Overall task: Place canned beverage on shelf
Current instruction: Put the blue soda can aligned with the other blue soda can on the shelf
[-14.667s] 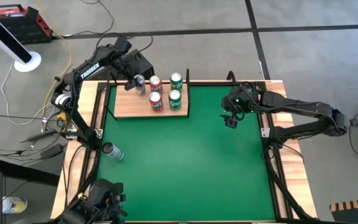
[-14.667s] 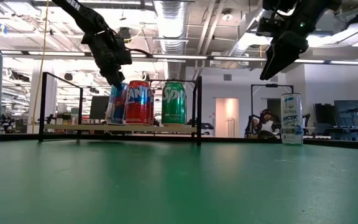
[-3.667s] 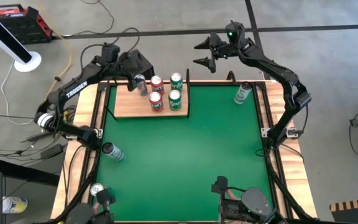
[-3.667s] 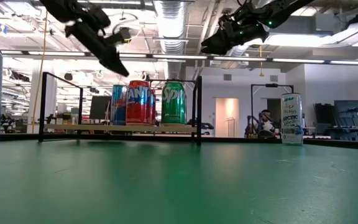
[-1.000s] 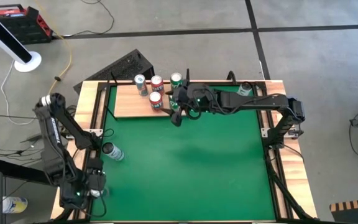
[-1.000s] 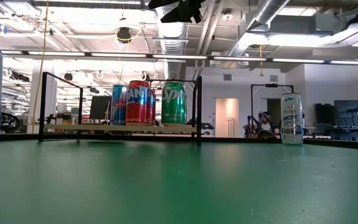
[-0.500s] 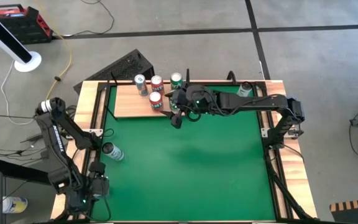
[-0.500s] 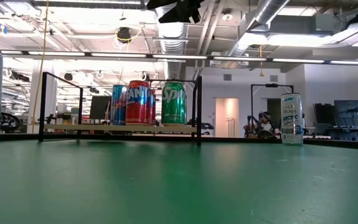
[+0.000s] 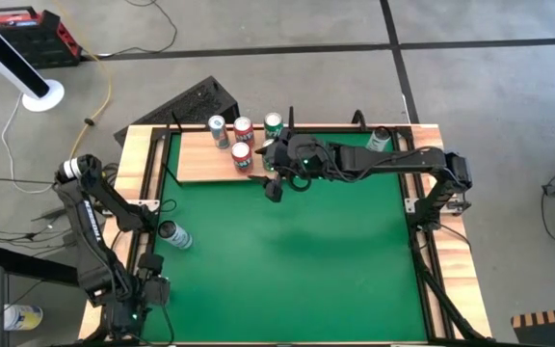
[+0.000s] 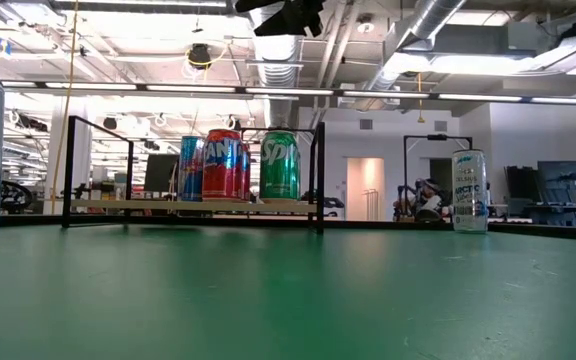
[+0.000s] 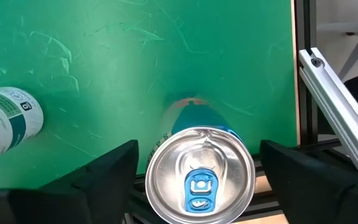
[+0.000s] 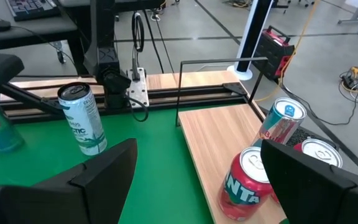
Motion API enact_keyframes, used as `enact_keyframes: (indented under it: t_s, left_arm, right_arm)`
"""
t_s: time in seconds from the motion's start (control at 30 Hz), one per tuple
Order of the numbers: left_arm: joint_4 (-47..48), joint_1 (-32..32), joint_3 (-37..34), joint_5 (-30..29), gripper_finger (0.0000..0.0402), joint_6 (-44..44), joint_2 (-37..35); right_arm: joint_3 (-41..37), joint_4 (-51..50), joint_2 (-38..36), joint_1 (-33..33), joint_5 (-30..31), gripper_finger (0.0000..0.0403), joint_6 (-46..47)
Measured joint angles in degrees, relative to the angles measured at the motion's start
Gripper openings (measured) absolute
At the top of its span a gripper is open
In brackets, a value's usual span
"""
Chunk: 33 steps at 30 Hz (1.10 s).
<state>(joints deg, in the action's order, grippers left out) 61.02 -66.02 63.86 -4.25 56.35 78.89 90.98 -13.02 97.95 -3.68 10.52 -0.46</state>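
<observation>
The light-wood shelf (image 9: pixel 196 159) stands at the table's far left and carries several upright cans, red Fanta (image 12: pixel 244 180) and green Sprite (image 10: pixel 279 165) among them. My left gripper (image 9: pixel 141 306) is open at the near left corner, pointing down. Its fingers stand on either side of an upright blue can (image 11: pixel 199 180) without touching it. A white and teal can (image 9: pixel 173 233) stands by the left edge. Another white can (image 9: pixel 379 140) stands at the far right. My right gripper (image 9: pixel 275 186) is open and empty, high above the table just in front of the shelf.
Thin black uprights (image 12: pixel 180 93) frame the shelf's ends. Pale wooden strips and a metal rail (image 11: pixel 337 106) edge the green table (image 9: pixel 297 260). The shelf's left half shows bare board.
My left gripper has moved a long way from the shelf to the near left corner, opening wider over the blue can. My right gripper has moved across toward the shelf and risen.
</observation>
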Motion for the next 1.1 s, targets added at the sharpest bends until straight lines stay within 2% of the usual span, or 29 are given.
enact_keyframes:
  t_s: [0.27, 0.47, 0.6, 0.73, 0.9, 1.1]
  left_arm:
    - [0.96, 0.00, 0.00, 0.82, 0.0223, -1.09, -0.12]
    - [1.45, 1.26, 0.00, 0.90, 0.0219, -3.74, -1.20]
    - [1.39, 5.30, 0.00, -1.19, 0.0219, -9.35, -4.56]
    - [1.50, 14.48, 0.90, -0.88, 0.0219, -18.66, -7.91]
    - [2.03, 30.77, 7.14, 2.47, 0.0219, -38.58, -8.08]
    - [13.15, 53.66, 15.23, 1.73, 0.0219, -60.01, -8.25]
  right_arm:
    - [0.00, 0.09, 0.00, -0.02, 0.00, 0.0366, 0.47]
    - [0.00, 0.09, 0.00, -0.04, 0.00, 0.0366, 0.44]
    - [0.00, -0.65, 0.00, -0.04, 0.00, 0.0366, -0.41]
    - [0.00, -4.11, -0.34, -0.63, -0.03, 0.0366, -2.69]
    - [0.00, -8.25, -0.52, -2.78, -0.35, 0.0366, -5.29]
    - [-0.04, -13.63, -3.08, -6.30, -4.45, 0.0366, -9.01]
